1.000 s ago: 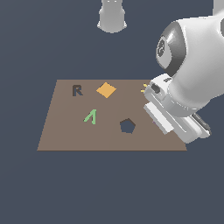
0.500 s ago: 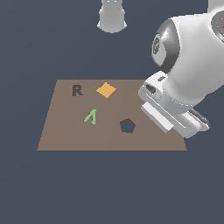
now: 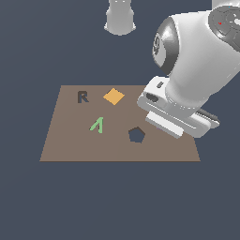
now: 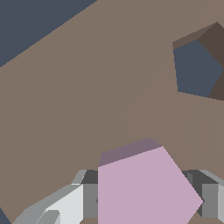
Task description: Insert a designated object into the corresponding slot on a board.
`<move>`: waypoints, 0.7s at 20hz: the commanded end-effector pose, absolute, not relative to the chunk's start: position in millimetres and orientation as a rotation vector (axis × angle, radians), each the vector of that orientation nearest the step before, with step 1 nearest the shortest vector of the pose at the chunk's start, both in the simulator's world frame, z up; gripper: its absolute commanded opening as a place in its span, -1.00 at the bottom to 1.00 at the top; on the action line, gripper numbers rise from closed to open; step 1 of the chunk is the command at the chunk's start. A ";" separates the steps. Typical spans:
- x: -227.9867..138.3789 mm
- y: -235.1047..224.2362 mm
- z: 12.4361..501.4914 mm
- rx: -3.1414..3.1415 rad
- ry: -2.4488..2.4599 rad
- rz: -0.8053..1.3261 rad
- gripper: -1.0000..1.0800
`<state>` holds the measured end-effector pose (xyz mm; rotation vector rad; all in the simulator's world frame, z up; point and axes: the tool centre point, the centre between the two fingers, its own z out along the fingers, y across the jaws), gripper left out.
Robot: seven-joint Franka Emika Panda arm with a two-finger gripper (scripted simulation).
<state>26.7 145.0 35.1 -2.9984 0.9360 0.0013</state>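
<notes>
in the wrist view the small pale pink-lilac pentagon block sits clamped between the fingers of the end effector, one flat side facing up, above the flat brown rectangular board. a pentagon has no long axis. the dark navy pentagon-shaped cut-out lies near, apart from the block. in the exterior view the arm hides the block, over the board's right part.

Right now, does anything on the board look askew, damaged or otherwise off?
Nothing stands out. The pink pentagon sits between the hand's fingers, not yet over the pentagon slot. The board lies flat, its orange diamond and green piece undisturbed.
</notes>
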 end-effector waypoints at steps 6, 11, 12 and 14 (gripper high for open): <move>23.1 123.8 36.6 -3.097 0.518 0.000 -1.00; 24.0 109.4 37.3 -3.131 0.235 0.000 -1.00; 24.5 106.6 37.5 -3.135 0.179 0.000 -1.00; 25.9 100.9 37.8 -3.140 0.065 0.000 -1.00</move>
